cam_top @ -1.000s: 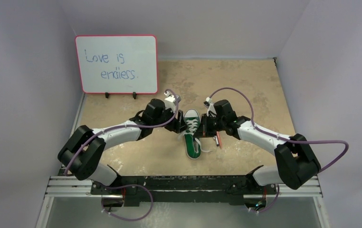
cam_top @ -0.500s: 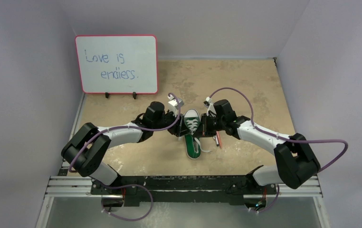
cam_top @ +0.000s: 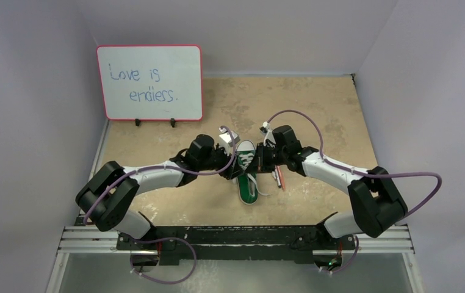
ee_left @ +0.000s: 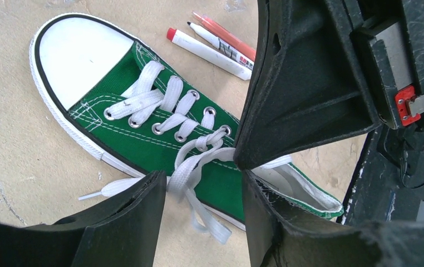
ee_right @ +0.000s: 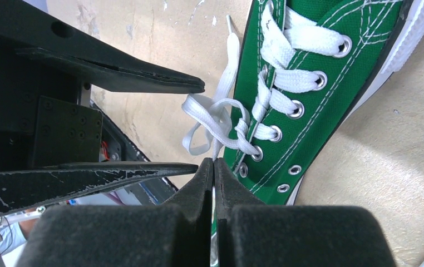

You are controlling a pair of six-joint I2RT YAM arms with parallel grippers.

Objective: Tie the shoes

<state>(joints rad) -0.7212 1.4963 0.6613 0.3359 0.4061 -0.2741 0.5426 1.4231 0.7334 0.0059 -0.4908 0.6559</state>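
Right jaws clenched on a white lace [ee_right: 212, 108] of the green sneaker [ee_right: 321, 117]; left jaws part open, another lace strand [ee_left: 183, 177] sitting between them.

Pens [ee_left: 210, 54] seemingly block room right of the sneaker [ee_left: 137, 130].

Both arms, the left arm [cam_top: 151, 174] and the right arm [cam_top: 331, 170], have white tubular links between bulky black joint housings. A purple cable [cam_top: 290, 112] loops off each one, and another purple loop shows under the base rail [cam_top: 236, 234], a black bar on silver extrusion. The left gripper [ee_left: 204, 175] has matte black wedge fingers [ee_left: 123, 228] with pale scuffs along their edges; its body carries a black plate [ee_right: 65, 133] dotted with small screws. The right gripper [ee_right: 214, 161] has grainy black fingers [ee_right: 287, 233], plus a small red tab [ee_left: 407, 104] beside a grey metal block [ee_left: 390, 61]
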